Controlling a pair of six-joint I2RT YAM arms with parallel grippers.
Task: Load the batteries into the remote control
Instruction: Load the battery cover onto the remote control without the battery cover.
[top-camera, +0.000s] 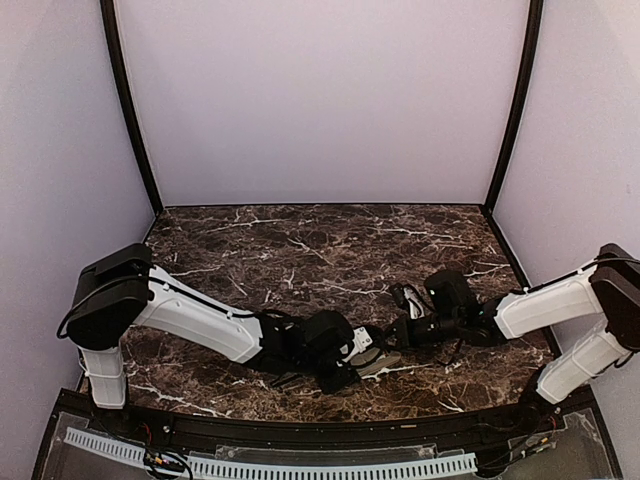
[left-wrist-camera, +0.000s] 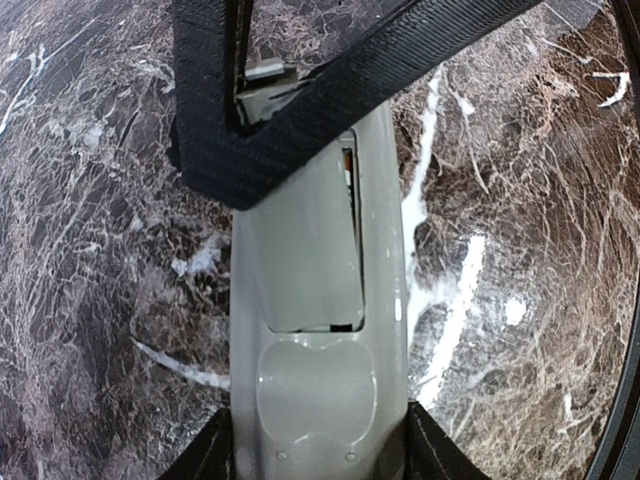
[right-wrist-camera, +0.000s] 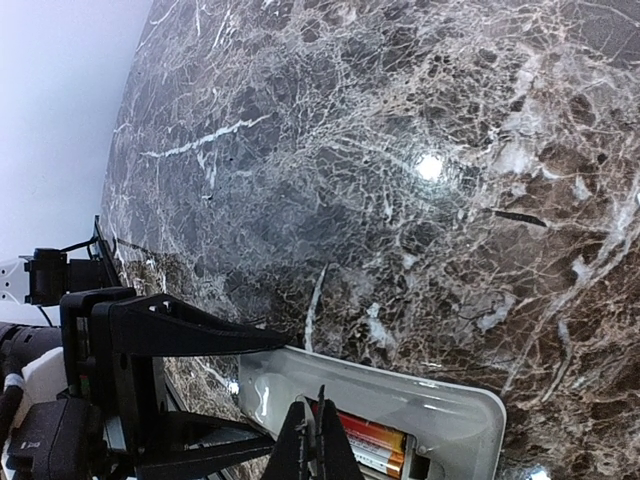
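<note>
Left claw (left-wrist-camera: 320, 452): we are seeing its two black fingers (left-wrist-camera: 215, 460) pinching the near end of the slim light-grey plastic remote control (left-wrist-camera: 310, 300), one finger on each long side.
Remote control: it is reaching straight out ahead of the left claw, back side turned up, with its battery cover lying loose and askew over the rectangular battery bay. Whether it is hanging free or resting on something below the claw, we cannot tell.
Right claw (right-wrist-camera: 314, 442): its black fingers are pressing together into one narrow point, and that point is hanging at the edge of the bay. Whether it is touching anything there, we cannot tell.
Bay contents: reddish-orange and gold cylindrical batteries (right-wrist-camera: 372, 442) are lying lengthwise inside the bay, just beside the right claw's tip.
Claws together: the right claw is crossing over the far end of the remote control, ahead of the left claw's fingers, and the two are facing each other tip to tip.
Underneath: the dark brown, white-veined marble table (right-wrist-camera: 400, 150) is spreading beneath and beyond both claws.
</note>
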